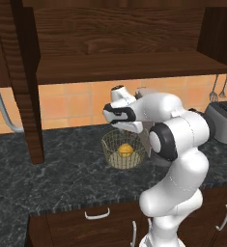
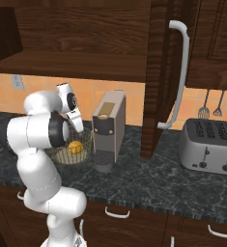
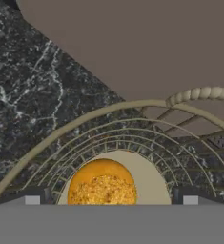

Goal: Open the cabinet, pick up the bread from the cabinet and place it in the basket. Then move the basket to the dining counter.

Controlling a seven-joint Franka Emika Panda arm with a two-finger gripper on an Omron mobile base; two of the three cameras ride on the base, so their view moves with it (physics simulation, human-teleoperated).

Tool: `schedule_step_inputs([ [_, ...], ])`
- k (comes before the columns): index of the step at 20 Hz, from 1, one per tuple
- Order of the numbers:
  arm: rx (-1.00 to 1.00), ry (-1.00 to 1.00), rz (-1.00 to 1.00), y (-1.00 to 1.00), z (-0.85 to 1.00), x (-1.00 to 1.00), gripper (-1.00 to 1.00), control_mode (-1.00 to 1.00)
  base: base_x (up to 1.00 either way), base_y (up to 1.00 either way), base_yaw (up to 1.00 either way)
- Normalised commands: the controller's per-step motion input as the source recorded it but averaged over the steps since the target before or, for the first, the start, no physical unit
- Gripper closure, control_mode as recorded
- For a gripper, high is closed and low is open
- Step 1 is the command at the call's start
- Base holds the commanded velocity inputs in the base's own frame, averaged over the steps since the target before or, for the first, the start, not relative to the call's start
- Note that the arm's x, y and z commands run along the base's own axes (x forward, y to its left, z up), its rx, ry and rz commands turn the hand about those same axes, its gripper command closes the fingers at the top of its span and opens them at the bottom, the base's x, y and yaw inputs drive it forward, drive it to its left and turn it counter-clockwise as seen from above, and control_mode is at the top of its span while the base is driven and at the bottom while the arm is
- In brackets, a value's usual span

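The bread [image 1: 125, 150] [image 2: 75, 146] [image 3: 102, 185], a small yellow-orange lump, lies on the beige bottom of the wire basket [image 1: 111, 155] [image 2: 63, 155] [image 3: 85, 119]. The basket stands on the black speckled worktop [image 1: 62, 173]. My gripper [image 1: 133, 129] [image 2: 80, 127] [image 3: 111, 199] hangs just above the basket, pointing down at the bread, open, with nothing between its fingertips [image 3: 32, 199]. The cabinet [image 1: 134, 65] above stands open, its left door [image 1: 25, 82] and right door [image 2: 158, 72] swung out and its shelf bare. The dining counter is out of view.
A beige coffee machine [image 2: 107, 125] stands right beside the basket. A grey toaster [image 2: 209, 144] [image 1: 223, 120] sits further right, with utensils [image 2: 216, 106] hanging on the tiled wall. The open door's silver handle [image 2: 180, 72] juts forward. Drawers [image 1: 98, 214] run below the worktop.
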Motion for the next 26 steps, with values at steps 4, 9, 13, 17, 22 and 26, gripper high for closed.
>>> schedule_step_inputs([
  [4,-0.01,-0.07,0.00,0.00,0.34,-0.20,-1.00,-1.00,0.00,0.00,0.00],
  [9,0.00,-0.09,-0.03,0.01,0.24,-0.74,-1.00,-1.00,0.00,0.00,0.00],
  [13,0.00,-0.12,0.00,-0.04,0.07,-0.98,-1.00,-1.00,0.00,0.00,0.00],
  [17,0.00,-0.11,0.00,-0.25,0.02,-0.99,-1.00,-1.00,0.00,0.00,0.00],
  [22,0.07,0.02,0.04,-0.24,0.00,-0.54,-1.00,-1.00,0.00,0.00,0.00],
  [26,0.08,0.10,0.04,-0.10,0.04,-0.08,-1.00,-1.00,0.00,0.00,0.00],
])
